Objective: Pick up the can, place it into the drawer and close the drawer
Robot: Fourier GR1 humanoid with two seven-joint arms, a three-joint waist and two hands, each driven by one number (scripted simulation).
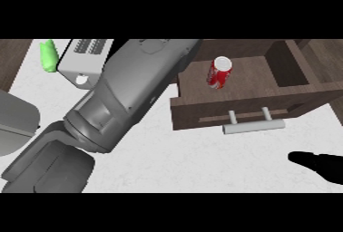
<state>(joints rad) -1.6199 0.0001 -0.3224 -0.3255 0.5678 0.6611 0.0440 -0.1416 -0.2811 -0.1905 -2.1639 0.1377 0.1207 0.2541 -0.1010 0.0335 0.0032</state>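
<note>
One red can [220, 72] stands upright inside the one open wooden drawer [201, 106], well up and to the left of the right robot hand [320, 166]. That robot hand shows only as a black shape at the lower right edge over the white counter [194, 158]; whether its fingers are open or curled cannot be told. One pale bar handle [252, 127] sits on the drawer front, between the robot hand and the can. The left forearm [127, 95] slants across the view beside the drawer's left edge, its own robot hand hidden. Further left lie one green object [48, 55] and one white appliance [81, 61], partly covered by that forearm.
</note>
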